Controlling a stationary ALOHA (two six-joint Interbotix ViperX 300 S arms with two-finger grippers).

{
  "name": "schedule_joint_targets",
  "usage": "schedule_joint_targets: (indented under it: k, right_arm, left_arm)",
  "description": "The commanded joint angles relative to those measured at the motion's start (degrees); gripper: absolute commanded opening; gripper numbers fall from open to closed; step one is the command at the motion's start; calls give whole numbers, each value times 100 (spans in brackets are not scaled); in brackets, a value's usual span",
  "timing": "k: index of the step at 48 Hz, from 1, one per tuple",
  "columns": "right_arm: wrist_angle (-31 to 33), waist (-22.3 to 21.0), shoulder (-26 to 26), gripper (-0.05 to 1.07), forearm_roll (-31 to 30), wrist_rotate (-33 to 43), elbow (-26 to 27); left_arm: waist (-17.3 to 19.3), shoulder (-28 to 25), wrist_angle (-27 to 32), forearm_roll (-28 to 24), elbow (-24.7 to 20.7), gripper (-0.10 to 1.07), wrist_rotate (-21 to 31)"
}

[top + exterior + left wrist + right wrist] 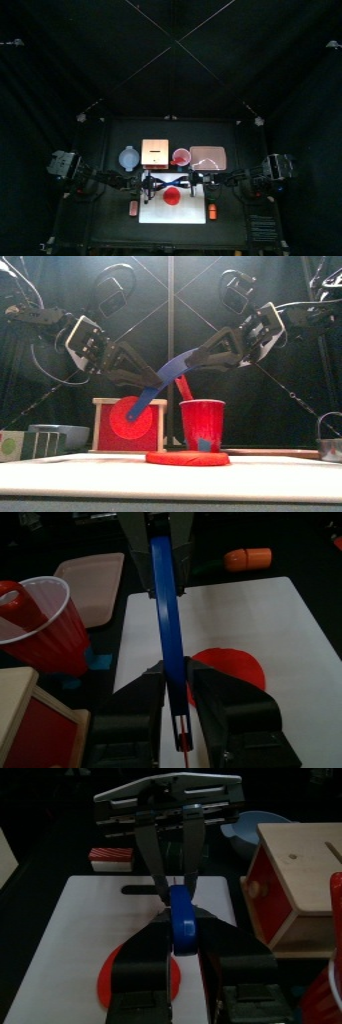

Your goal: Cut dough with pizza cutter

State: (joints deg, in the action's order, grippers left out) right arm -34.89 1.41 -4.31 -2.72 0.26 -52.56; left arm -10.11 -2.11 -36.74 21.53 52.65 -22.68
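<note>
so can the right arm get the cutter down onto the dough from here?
Probably yes. Both grippers hold the blue cutter above and a little behind the red dough, with nothing visible between them.

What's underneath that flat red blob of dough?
The dough lies on a white board on the black table. The board beneath it is covered, and the grippers' jaws hide part of the dough.

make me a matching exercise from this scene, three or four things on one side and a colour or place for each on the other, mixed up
Things
1. dough
2. cup
3. cutting board
4. pizza cutter handle

Descriptions
A. white, flat on the table
B. blue, held between both grippers
C. red, flattened, lying on the board
D. pinkish-red, standing upright behind the dough

Pairs: 1-C, 2-D, 3-A, 4-B
</note>
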Motion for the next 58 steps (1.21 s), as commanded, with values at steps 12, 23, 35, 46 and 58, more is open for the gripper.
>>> schedule_joint_targets:
  k: [12,23,35,46,58]
  right_arm:
    - [-53,-9,-79,29,9,26,132]
    - [-53,9,-79,29,9,26,132]
    - [-9,97,-18,28,9,62,88]
    - [492,334,167,28,44,97,18]
    - [1318,519,325,27,185,97,149]
  left_arm:
    - [-18,26,246,-105,-9,53,-26]
    - [-18,18,299,-105,44,53,-35]
    - [-18,26,343,-105,62,51,-35]
    - [-70,97,1011,-114,-18,51,-26]
    - [-246,105,1731,-176,-281,51,-18]
